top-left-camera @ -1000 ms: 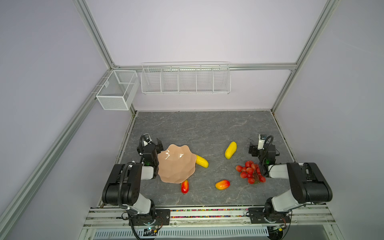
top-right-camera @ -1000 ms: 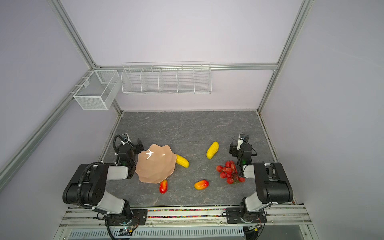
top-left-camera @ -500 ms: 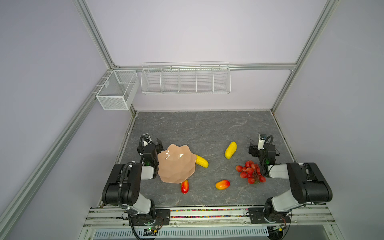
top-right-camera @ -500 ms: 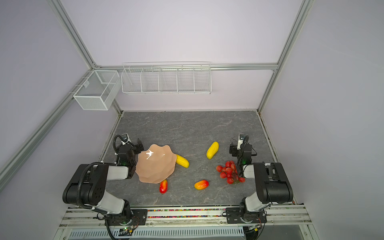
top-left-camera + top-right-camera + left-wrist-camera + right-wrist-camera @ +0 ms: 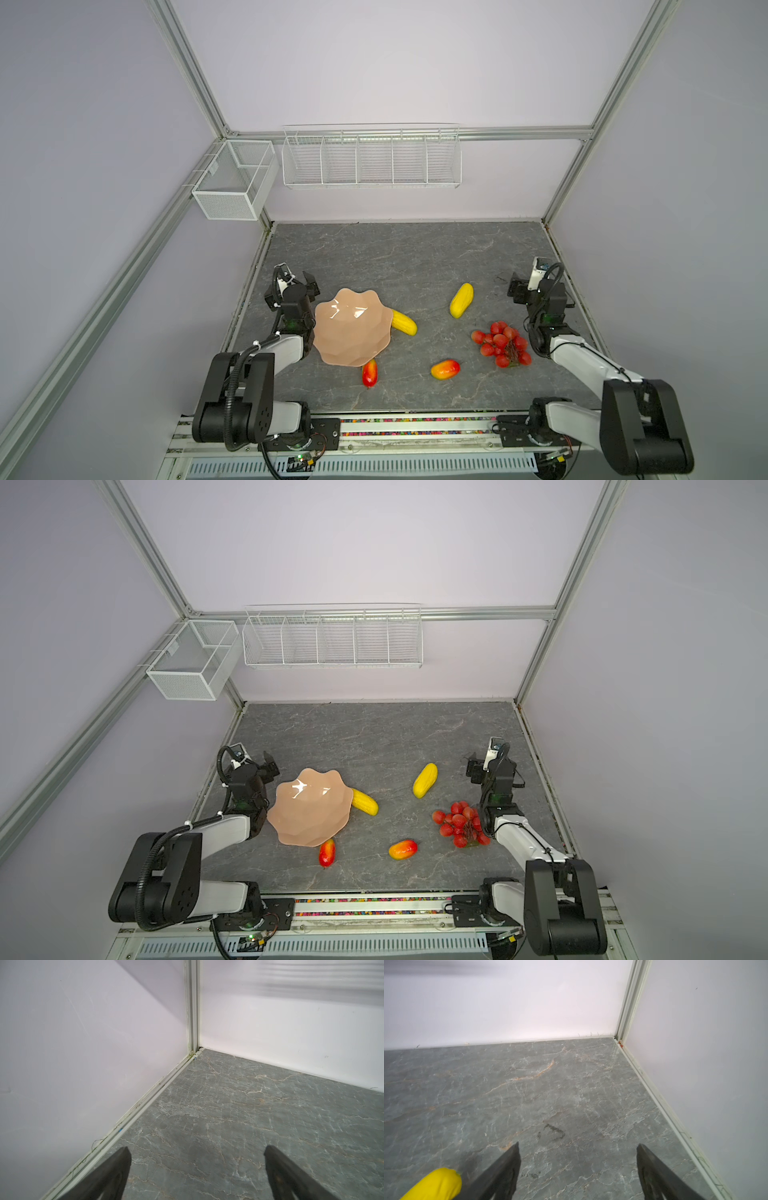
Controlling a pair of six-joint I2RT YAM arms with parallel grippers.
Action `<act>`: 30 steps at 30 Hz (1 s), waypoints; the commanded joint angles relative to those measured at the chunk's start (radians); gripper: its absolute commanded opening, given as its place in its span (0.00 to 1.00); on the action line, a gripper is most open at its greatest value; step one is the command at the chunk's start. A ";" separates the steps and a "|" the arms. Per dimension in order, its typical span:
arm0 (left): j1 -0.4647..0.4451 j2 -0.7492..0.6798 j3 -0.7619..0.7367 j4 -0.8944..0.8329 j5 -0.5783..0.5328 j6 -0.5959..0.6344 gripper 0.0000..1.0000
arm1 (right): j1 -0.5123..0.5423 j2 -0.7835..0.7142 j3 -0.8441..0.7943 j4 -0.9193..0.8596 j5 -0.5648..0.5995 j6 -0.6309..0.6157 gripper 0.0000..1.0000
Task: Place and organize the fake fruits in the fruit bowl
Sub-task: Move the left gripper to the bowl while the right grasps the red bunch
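Note:
The peach fruit bowl with its wavy rim sits left of centre, empty. One yellow ribbed fruit lies against its right rim; another lies further right. Two red-orange mango-shaped fruits lie near the front. The red grapes lie right. My left gripper is open beside the bowl's left rim, over bare table. My right gripper is open behind the grapes, holding nothing.
Two white wire baskets hang on the back and left walls. The grey marbled table is bounded by walls and aluminium rails on three sides. Both arms' bases stand at the front edge.

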 commanded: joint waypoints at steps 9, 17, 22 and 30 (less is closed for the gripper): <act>-0.244 -0.326 0.143 -0.488 0.316 -0.088 0.99 | 0.169 -0.202 0.294 -1.211 0.063 0.513 0.88; -0.695 -0.371 0.246 -0.737 0.572 -0.056 0.99 | 0.465 -0.290 0.372 -1.725 0.145 0.879 0.94; -0.743 -0.372 0.237 -0.777 0.707 -0.023 1.00 | 0.574 -0.287 0.360 -1.839 0.108 1.001 0.78; -0.823 -0.370 0.226 -0.759 0.832 0.032 0.99 | 0.584 -0.269 0.236 -1.638 0.047 0.978 0.58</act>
